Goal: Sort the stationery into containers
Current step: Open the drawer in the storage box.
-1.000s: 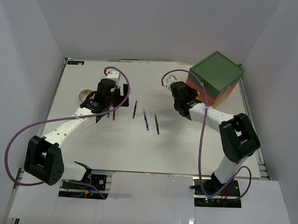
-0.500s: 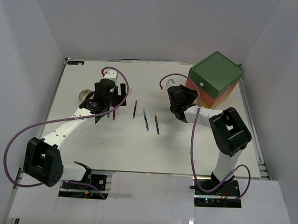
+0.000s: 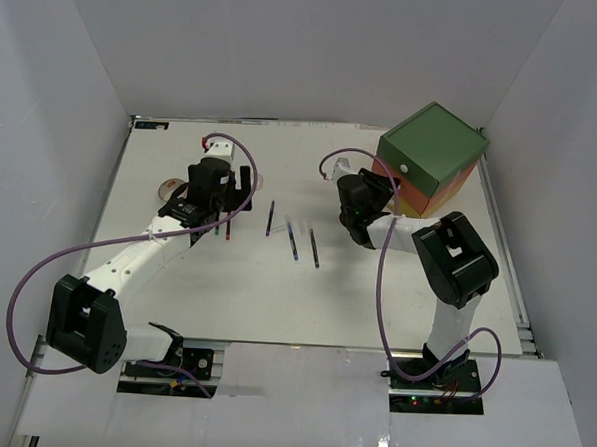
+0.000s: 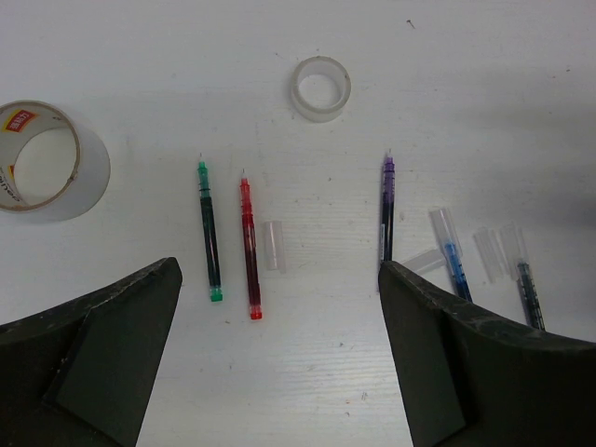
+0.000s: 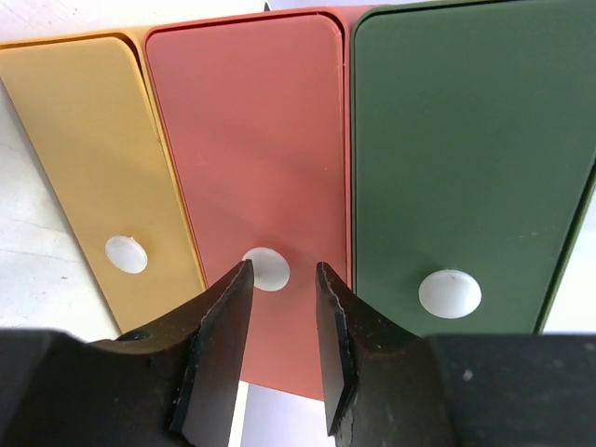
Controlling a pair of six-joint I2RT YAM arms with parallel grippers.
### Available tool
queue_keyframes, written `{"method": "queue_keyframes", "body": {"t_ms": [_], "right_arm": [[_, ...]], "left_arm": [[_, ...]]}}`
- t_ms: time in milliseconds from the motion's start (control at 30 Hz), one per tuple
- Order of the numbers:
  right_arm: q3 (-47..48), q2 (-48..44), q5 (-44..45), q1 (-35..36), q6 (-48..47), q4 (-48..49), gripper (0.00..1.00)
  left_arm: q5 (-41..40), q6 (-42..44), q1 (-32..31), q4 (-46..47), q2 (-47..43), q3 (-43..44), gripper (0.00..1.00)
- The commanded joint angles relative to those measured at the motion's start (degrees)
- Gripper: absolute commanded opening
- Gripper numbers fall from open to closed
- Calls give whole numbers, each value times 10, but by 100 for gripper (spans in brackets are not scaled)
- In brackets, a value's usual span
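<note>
The three-drawer chest (image 3: 432,153) stands at the back right. In the right wrist view its yellow (image 5: 84,140), orange-red (image 5: 251,130) and green (image 5: 466,140) drawer fronts are all closed. My right gripper (image 5: 282,272) is narrowly open, its tips just short of the orange-red drawer's white knob (image 5: 270,268). In the top view it (image 3: 378,190) is at the chest's front. My left gripper (image 4: 279,317) is open and empty above the table. Beyond it lie a green pen (image 4: 210,233), a red pen (image 4: 250,250), a purple pen (image 4: 386,209), a blue pen (image 4: 453,261) and a dark pen (image 4: 528,293).
A large beige tape roll (image 4: 42,168) lies at the left and a small clear roll (image 4: 321,88) farther back. Loose clear pen caps (image 4: 272,245) lie among the pens. White walls enclose the table (image 3: 275,292) on three sides.
My right gripper has turned at the chest's front and its elbow has swung left. My left arm has barely shifted.
</note>
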Motion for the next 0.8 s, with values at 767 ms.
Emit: {"method": "queue_keyframes", "body": {"t_ms": [767], "right_arm": [[-10,46,26,4,-33,79,45]], "left_arm": [[0,-1,1,-1,-26,0,98]]}}
